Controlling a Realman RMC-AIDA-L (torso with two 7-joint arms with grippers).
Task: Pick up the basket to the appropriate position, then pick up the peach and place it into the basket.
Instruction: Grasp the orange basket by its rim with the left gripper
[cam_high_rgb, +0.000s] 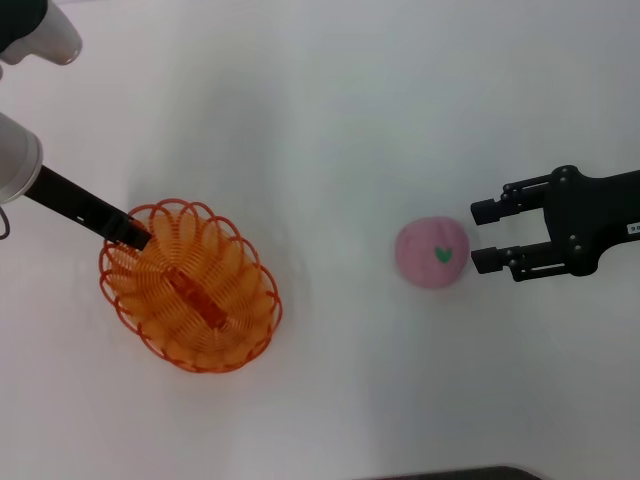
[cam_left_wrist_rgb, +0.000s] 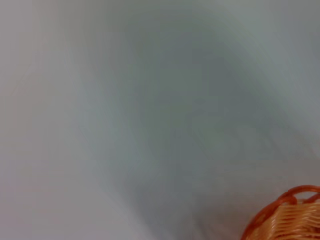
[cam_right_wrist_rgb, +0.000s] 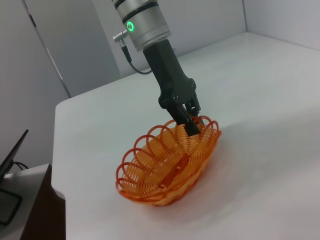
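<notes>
The orange wire basket (cam_high_rgb: 190, 285) sits on the white counter (cam_high_rgb: 350, 120), its long axis running from ten to four o'clock. The pink peach (cam_high_rgb: 431, 254) lies well apart at its three o'clock, green leaf mark facing up.

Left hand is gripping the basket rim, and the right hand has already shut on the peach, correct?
Not quite. In the head view the right hand is open, its fingers just beside the peach, not yet around it. The left hand does grip the rim of the basket.

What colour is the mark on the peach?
Green, a small leaf-shaped mark on the pink peach; clearest in the head view.
</notes>
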